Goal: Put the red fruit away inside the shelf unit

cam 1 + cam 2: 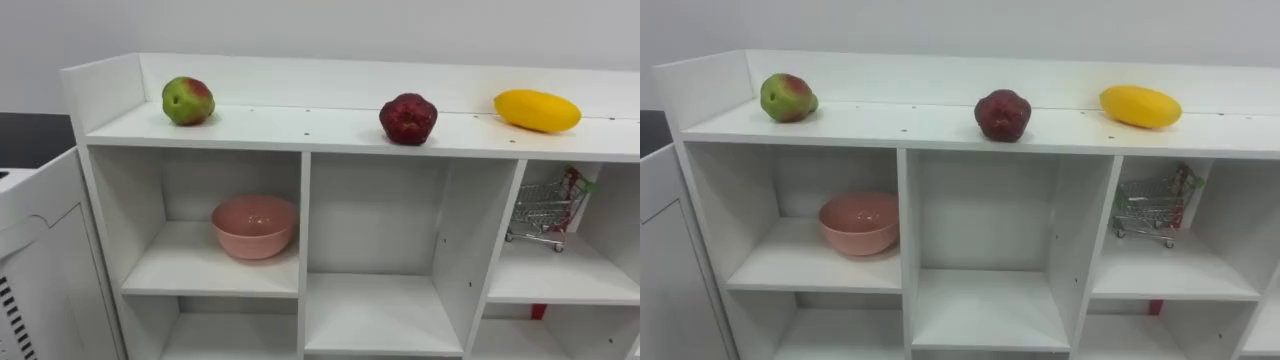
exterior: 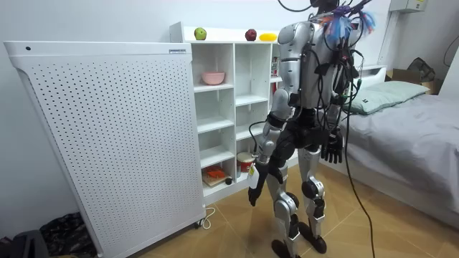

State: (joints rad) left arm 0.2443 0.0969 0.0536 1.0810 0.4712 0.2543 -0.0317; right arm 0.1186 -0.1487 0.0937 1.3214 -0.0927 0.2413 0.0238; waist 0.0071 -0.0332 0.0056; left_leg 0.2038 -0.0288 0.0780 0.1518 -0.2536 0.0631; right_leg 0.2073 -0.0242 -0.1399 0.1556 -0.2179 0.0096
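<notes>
White perforated panel (image 2: 107,136): stands on the wooden floor (image 2: 237,233) against the closet's left side, at the room view's left. Closet (image 1: 300,128): white, open-fronted, with a railed top shelf over rows of compartments. Green-and-red apple (image 1: 187,101): on the top shelf near its left end, above the left column. Pink bowl (image 1: 254,226): upright in the upper left compartment, towards that compartment's right wall. Dark red fruit (image 1: 407,118): on the top shelf above the middle column, near the front edge, well apart from the apple. Yellow fruit (image 1: 537,110): oblong, lying on its side on the top shelf above the right column, near the dark red fruit but not touching it. Toy shopping cart (image 1: 545,210): wire-built, standing in the upper right compartment. Robot: upright on the floor before the closet, facing it, arms down. Left hand (image 2: 254,192): hangs beside the thigh, level with the closet's low compartments, fingers loose and holding nothing. Right hand (image 2: 332,149): hangs at the hip on the bed side, fingers slack and pointing down, holding nothing. All three fruits lie well above and clear of both hands. Bed (image 2: 423,143): grey cover, pillow (image 2: 384,94) at its head, at the room view's right, behind the robot.
</notes>
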